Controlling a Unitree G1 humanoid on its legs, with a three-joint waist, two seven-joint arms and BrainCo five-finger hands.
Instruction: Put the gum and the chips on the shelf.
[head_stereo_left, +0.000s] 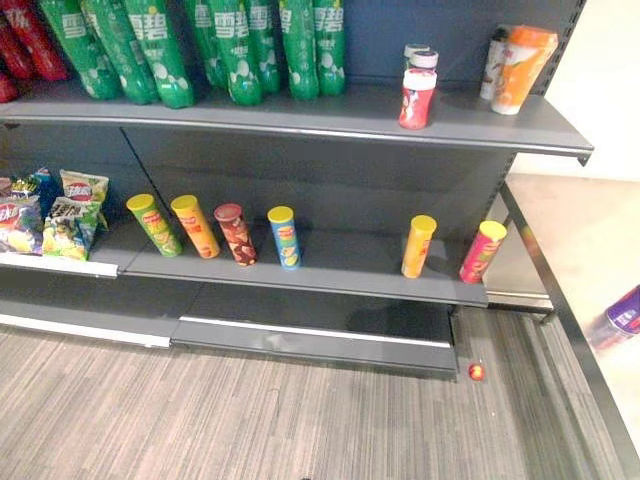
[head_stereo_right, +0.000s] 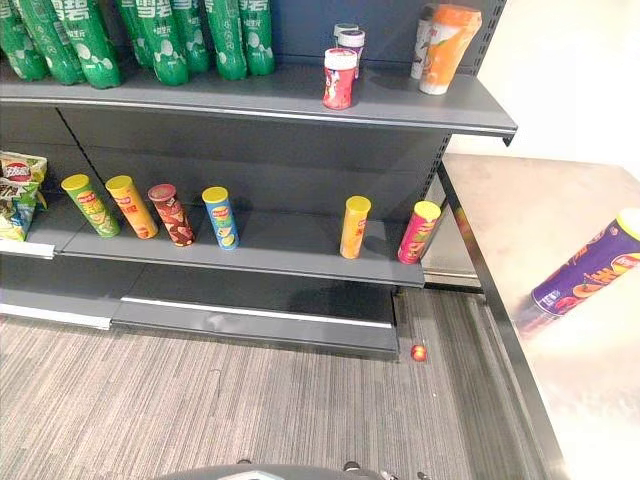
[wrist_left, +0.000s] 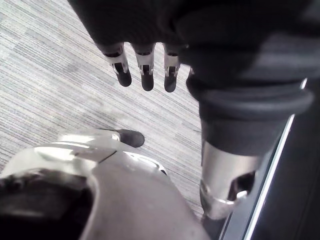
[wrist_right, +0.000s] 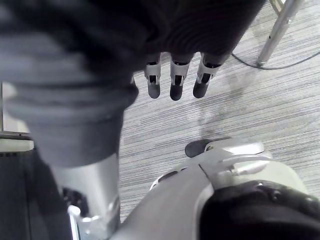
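Shelf unit: dark grey sheet-metal shelf (head_stereo_left: 330, 115), matte, with flat boards and a pale strip on each front edge. Floor: grey carpet with fine stripes (head_stereo_left: 200, 420).

Upper board: a row of glossy green plastic bottles (head_stereo_left: 240, 45); the frame edge cuts off the count. To their right stands 1 small red cylindrical gum canister with a white lid (head_stereo_left: 417, 98), and further small canisters are partly hidden behind it. Right of those is 1 orange plastic bottle (head_stereo_left: 522, 65).

Middle board: 6 upright cardboard chip tubes (head_stereo_left: 283, 236), all cylinders with round lids. 5 lids are yellow and 1 is dark red. The bodies are green, orange, brown, blue, yellow and pink. At far left are crinkled foil snack bags (head_stereo_left: 70, 215), number unclear.

Task chips: 1 purple cylindrical chip tube with a yellow lid (head_stereo_right: 585, 272) stands upright on the brushed-steel table (head_stereo_right: 500, 220) right of the shelf, well apart from the boards.

1 small red round object (head_stereo_left: 476, 371) sits on the carpet by the shelf's base corner.

My left hand (wrist_left: 146, 75) hangs over the carpet, fingers straight and relaxed, grasping nothing. My right hand (wrist_right: 176, 82) is the same: released and empty.
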